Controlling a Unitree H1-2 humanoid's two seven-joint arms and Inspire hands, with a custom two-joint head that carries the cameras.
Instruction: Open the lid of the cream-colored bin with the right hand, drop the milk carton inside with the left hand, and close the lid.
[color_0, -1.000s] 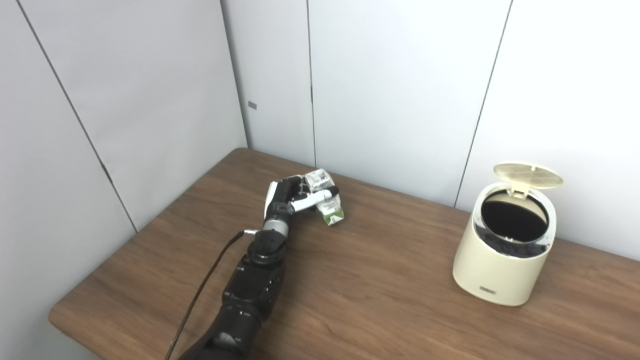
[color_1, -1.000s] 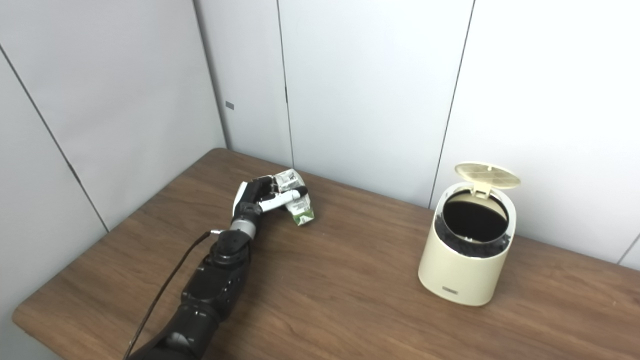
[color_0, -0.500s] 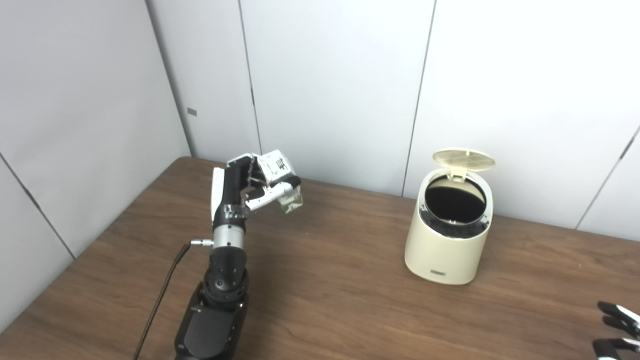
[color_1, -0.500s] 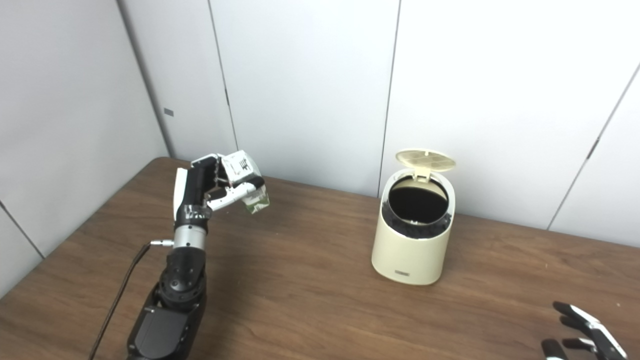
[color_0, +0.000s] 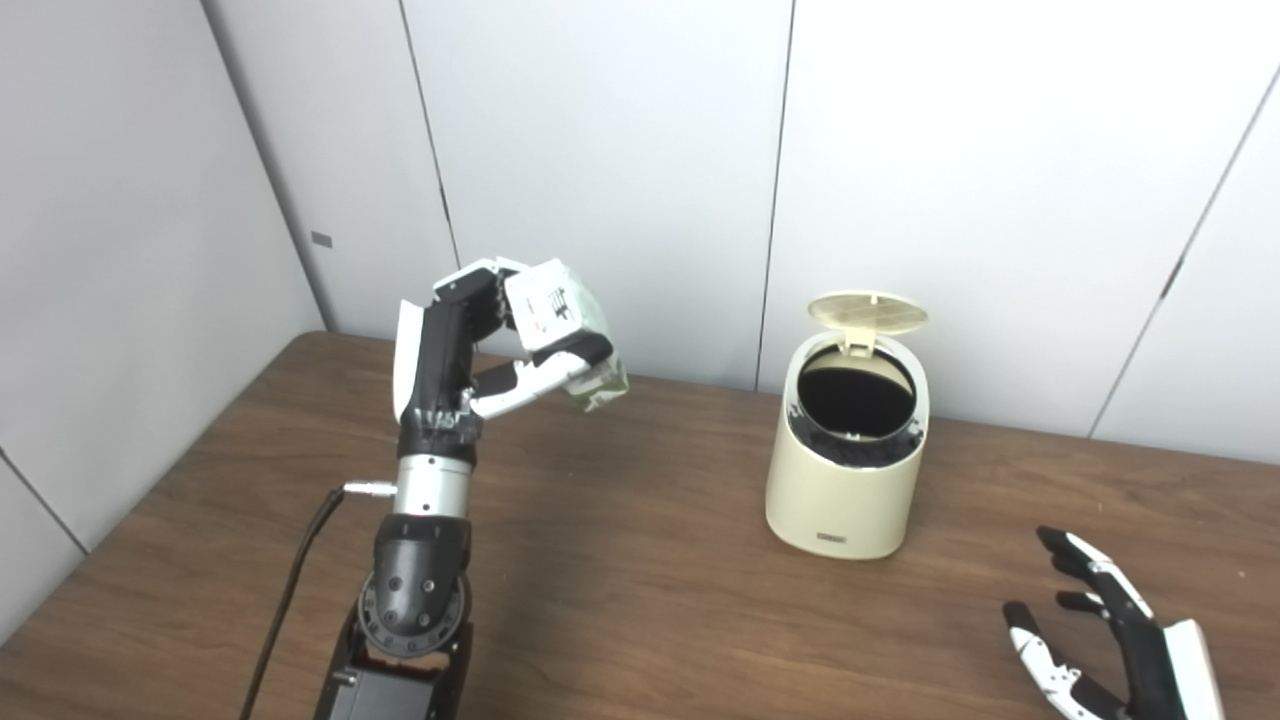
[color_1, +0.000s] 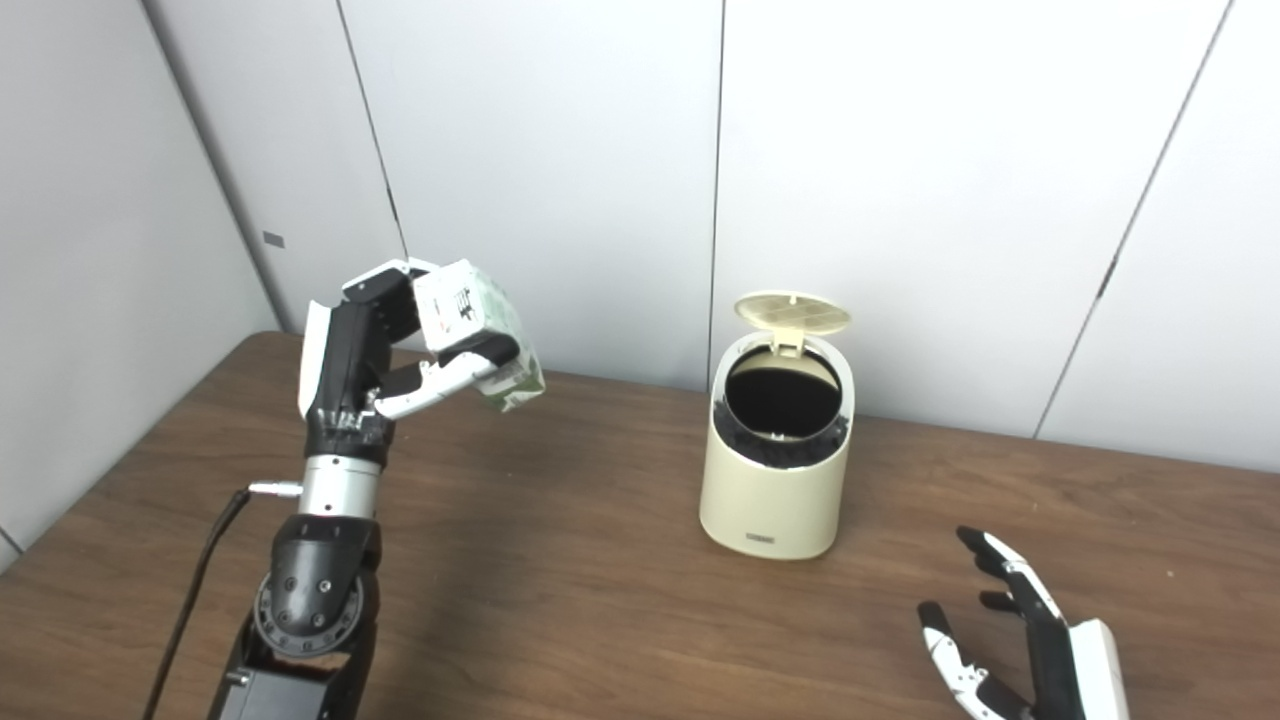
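While raised clear of the table (color_0: 640, 600), left hand (color_0: 470, 350) clamped on milk carton (color_0: 565, 330).

Forearm upright, palm facing right, fingers wrapped over the carton's top and thumb (color_0: 525, 382) pressed under it; carton tilted, held high and well left of the cream-colored bin (color_0: 850, 470). Lid (color_0: 866, 310) flipped up at the rear, dark mouth exposed. Right hand (color_0: 1110, 640) low near the table at lower right, fingers spread, holding nothing, apart from the bin.

Cream bin (color_0: 846, 490) with black interior, white-and-green milk carton (color_0: 568, 330), brown wood-grain table (color_0: 650, 580).
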